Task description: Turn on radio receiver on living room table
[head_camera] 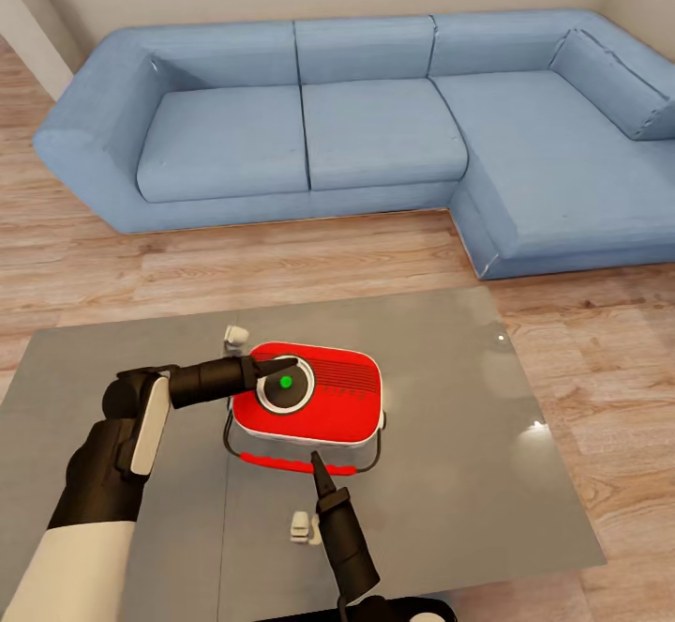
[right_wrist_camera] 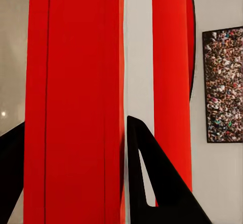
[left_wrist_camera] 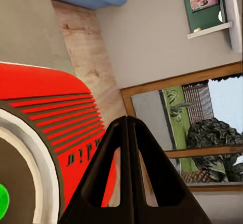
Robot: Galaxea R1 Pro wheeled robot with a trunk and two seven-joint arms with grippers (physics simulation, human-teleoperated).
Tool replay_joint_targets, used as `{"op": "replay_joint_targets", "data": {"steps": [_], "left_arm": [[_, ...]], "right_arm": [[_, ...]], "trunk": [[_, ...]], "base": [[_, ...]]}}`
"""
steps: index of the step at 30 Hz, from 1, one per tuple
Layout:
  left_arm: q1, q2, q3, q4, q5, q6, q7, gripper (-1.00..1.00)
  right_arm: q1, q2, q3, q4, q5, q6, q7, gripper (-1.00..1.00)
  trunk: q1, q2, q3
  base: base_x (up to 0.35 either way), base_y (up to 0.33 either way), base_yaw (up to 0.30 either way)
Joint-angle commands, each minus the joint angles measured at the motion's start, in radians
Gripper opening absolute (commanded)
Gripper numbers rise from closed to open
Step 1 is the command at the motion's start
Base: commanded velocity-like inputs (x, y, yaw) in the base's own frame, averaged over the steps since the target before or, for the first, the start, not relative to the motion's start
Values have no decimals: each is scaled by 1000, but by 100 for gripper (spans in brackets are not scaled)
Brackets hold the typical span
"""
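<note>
The red radio receiver (head_camera: 328, 397) is held up above the grey table (head_camera: 469, 472) by my right gripper, its round dial with a green dot facing up. My left gripper (head_camera: 286, 366) is shut, and its joined fingertips hover over the dial's upper rim just above the green dot. The left wrist view has the shut fingers (left_wrist_camera: 127, 148) over the radio's red slotted face (left_wrist_camera: 50, 107). My right gripper (head_camera: 317, 461) comes from the near side and straddles the radio's red handle (head_camera: 281, 462). In the right wrist view the handle's red band (right_wrist_camera: 76, 102) fills the gap between the two fingers (right_wrist_camera: 152, 173).
Two small white parts sit on my grippers, one beyond the radio (head_camera: 236, 335) and one near my right arm (head_camera: 302, 528). A big blue L-shaped sofa (head_camera: 375, 125) stands beyond the table across light wood floor (head_camera: 281, 265). A crowd picture (right_wrist_camera: 223, 82) hangs on the wall.
</note>
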Motion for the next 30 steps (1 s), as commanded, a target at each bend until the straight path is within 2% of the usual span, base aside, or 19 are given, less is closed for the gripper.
{"op": "replay_joint_targets", "data": {"steps": [1,5,7,10,12,13,14,15,17,18,19,24,27,30], "left_arm": [[0,0,0,-7,12,0,-1,-100],[0,6,0,-21,62,0,-2,-100],[0,24,0,-24,108,0,-2,-100],[0,44,0,-28,151,0,-2,-100],[0,55,0,-29,169,0,-2,-100],[0,61,0,-30,175,0,-2,-100],[0,65,0,-29,175,0,-1,-100],[0,67,0,-29,173,0,-1,-100],[0,73,0,-26,171,-1,1,-100],[0,75,0,-26,171,-1,2,-100],[0,79,0,-26,170,-1,2,-100],[0,87,0,-24,168,-1,8,-100],[0,88,-1,-21,160,-2,10,-100],[0,88,-1,-18,137,-3,12,-100]], "right_arm": [[0,0,1,-1,8,6,0,-100],[0,0,-1,0,8,6,1,-100],[0,0,-5,0,7,5,4,-100],[0,0,-13,1,7,4,26,-100],[0,0,-33,0,-1,-1,60,-100],[0,0,-66,-1,-11,-5,87,-100],[0,0,-135,-13,-20,-15,130,-100],[0,0,-172,-26,-22,-24,162,-100],[0,-1,-291,-104,-25,-58,295,-100],[0,-1,-337,-141,-25,-65,348,-100],[0,-2,-408,-200,-24,-72,432,-100],[0,-3,-622,-415,-20,-76,726,-100],[0,-3,-687,-479,-19,-76,821,-100],[-1,-2,-734,-516,-20,-76,876,-100]], "trunk": [[0,0,0],[0,0,0],[0,0,0],[0,0,0],[0,0,0],[0,0,0],[0,0,0],[0,0,0],[0,0,0],[0,0,0],[0,0,0],[0,0,0],[0,0,0],[0,0,0]], "base": [[0,0,0],[0,0,0],[0,0,0],[0,0,0],[0,0,0],[0,0,0],[0,0,0],[0,0,0],[0,0,0],[0,0,0],[0,0,0],[0,0,0],[0,0,0],[0,0,0]]}}
